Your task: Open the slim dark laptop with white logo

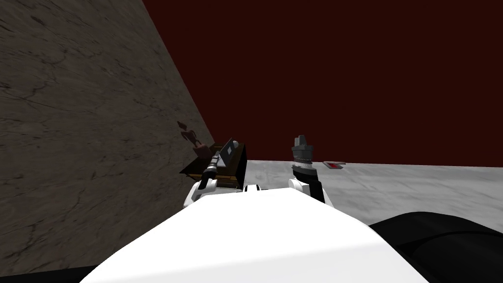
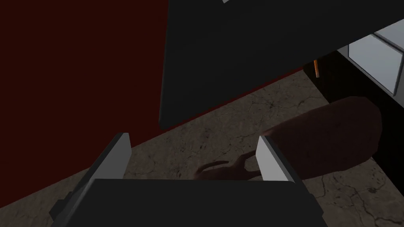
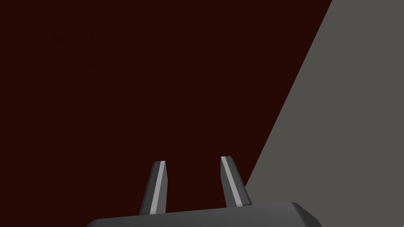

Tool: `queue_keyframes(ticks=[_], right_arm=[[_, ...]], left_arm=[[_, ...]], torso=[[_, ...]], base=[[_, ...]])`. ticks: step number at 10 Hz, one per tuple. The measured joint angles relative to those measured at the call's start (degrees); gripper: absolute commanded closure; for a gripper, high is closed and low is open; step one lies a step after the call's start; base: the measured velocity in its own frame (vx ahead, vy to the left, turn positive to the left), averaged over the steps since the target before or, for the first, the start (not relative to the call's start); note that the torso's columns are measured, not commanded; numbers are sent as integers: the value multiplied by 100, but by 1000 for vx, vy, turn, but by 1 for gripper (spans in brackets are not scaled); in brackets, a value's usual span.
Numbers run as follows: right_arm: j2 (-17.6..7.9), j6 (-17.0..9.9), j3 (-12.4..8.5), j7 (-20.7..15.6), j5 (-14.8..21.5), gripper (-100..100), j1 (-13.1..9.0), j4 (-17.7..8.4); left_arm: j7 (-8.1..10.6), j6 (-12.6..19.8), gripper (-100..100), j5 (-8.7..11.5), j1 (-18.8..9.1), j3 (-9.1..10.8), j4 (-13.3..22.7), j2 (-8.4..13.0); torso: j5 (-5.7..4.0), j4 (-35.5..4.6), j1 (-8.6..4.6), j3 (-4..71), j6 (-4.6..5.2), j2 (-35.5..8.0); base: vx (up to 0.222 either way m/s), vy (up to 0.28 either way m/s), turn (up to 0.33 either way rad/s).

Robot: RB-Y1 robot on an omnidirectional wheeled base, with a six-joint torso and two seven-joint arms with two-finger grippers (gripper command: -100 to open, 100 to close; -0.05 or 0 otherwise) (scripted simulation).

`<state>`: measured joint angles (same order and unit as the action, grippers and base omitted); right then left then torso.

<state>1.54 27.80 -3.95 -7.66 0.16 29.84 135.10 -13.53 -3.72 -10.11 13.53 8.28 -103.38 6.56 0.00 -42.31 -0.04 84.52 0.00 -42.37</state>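
Note:
The dark laptop [image 1: 227,151] sits on a small dark table [image 1: 236,172] against the stone wall, its lid raised at a slant. In the left wrist view the lid's dark back [image 2: 236,59] hangs just beyond the fingertips, with a sliver of the white logo [image 2: 225,1] at the picture's edge. My left gripper [image 2: 193,138] is open with nothing between its fingers, close under the lid's lower corner; the head view has it [image 1: 219,157] at the laptop. My right gripper [image 1: 302,142] is held up apart from the table, its fingers [image 3: 159,185] a little apart and empty.
A brown rounded figure [image 2: 327,138] stands on the table beside my left gripper's far finger, also seen as a small statuette [image 1: 199,147]. The cracked stone wall [image 1: 88,123] runs along my left. A flat red-and-grey item [image 1: 334,164] lies on the grey floor to the right.

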Motion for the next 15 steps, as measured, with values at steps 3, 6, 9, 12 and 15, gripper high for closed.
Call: queue_keyframes(ticks=[3,6,9,12,15], right_arm=[[-1,0,-1,0,0,0,0,0],[-2,0,-2,0,0,0,0,0],[-3,0,-2,0,0,0,-1,-1],[-3,0,-2,0,0,0,-1,0],[-3,0,-2,0,0,0,0,0]], left_arm=[[-47,237,-100,-40,-57,41,151,66],[-53,310,100,-43,-62,53,86,76],[213,692,100,232,-170,-15,-48,-34],[483,1050,100,487,-285,-56,-160,-143],[744,1426,100,738,-371,-96,-243,-251]], torso=[[7,1,31,3,-1,3],[0,-4,4,-4,2,-7],[19,7,45,7,-12,13],[19,23,33,16,-12,27],[9,13,13,11,-3,18]], base=[[62,-60,-10],[25,30,-3],[-19,133,-9],[-18,130,-1],[-9,100,1]])
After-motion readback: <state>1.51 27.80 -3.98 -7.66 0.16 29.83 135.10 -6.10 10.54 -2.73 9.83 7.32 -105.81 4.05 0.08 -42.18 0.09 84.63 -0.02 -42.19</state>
